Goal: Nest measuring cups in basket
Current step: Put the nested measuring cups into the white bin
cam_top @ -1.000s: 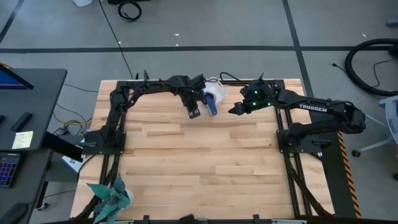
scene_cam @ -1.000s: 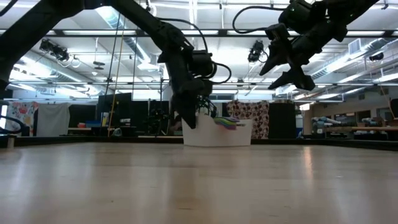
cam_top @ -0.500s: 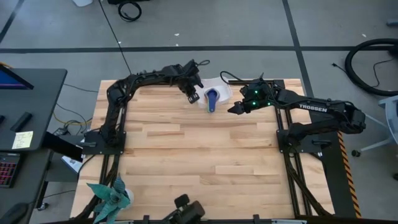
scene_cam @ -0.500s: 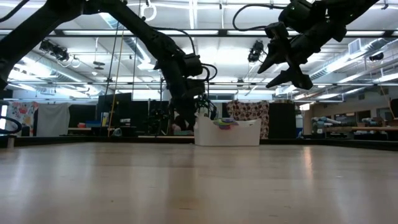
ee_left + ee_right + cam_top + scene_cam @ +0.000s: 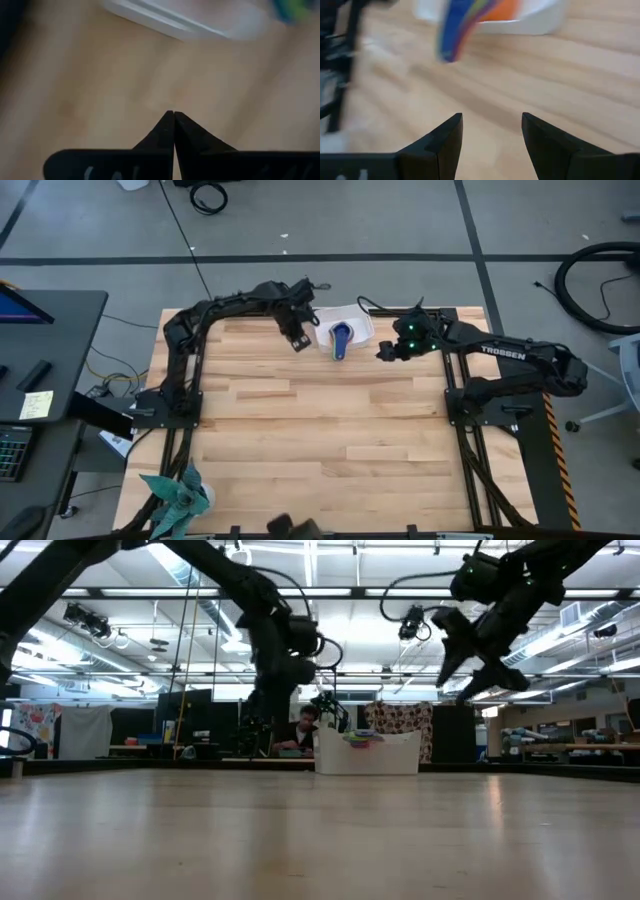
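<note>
The white basket (image 5: 356,321) stands at the table's far edge, near the middle. The measuring cups (image 5: 340,340) sit stacked inside it. Their blue handle reaches over the near rim, and the coloured handles fan out in the right wrist view (image 5: 457,25). My left gripper (image 5: 297,342) hangs shut above the wood just left of the basket, touching nothing. My right gripper (image 5: 385,352) hovers open to the right of the basket, well above the table, with nothing between its fingers (image 5: 492,125).
A teal spiky plant (image 5: 180,495) stands at the near left corner. Bare wood (image 5: 320,440) fills the middle and near part of the table. A desk with a screen (image 5: 40,370) is off the left edge. A person (image 5: 303,730) sits behind the table's far edge.
My left gripper, still shut, has drawn away from the basket's near left side toward the table's left and far edge, rising a little. The basket has slid slightly toward the right edge. My right gripper has tipped further downward, still open.
</note>
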`<control>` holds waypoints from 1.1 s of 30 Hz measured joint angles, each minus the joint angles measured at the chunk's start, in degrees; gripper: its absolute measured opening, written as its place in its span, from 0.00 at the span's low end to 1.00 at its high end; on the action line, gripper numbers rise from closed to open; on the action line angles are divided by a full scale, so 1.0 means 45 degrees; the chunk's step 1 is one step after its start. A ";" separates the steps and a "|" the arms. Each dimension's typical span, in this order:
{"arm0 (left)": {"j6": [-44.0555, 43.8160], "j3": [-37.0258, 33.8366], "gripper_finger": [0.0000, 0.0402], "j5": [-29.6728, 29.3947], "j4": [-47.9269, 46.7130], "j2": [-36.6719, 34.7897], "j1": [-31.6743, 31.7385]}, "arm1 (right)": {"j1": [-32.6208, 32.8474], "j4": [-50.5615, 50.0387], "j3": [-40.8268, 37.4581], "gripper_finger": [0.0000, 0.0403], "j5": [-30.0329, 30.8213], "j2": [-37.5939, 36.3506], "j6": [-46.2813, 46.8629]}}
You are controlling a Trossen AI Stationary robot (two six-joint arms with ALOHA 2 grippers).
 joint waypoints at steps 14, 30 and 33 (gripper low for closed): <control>0.0148 -0.0058 0.02 0.2009 0.2217 0.0551 -0.2075 | -0.2414 0.0011 0.0009 0.52 0.1956 0.1229 -0.2379; -0.0146 -0.0063 0.02 0.0978 0.2903 0.1081 -0.1515 | -0.2919 0.5472 0.0000 0.52 0.0154 0.5897 -0.3631; -0.0179 -0.0063 0.02 0.0982 0.2932 0.1085 -0.1270 | -0.2924 0.6188 0.0000 0.52 -0.0585 0.6377 -0.3575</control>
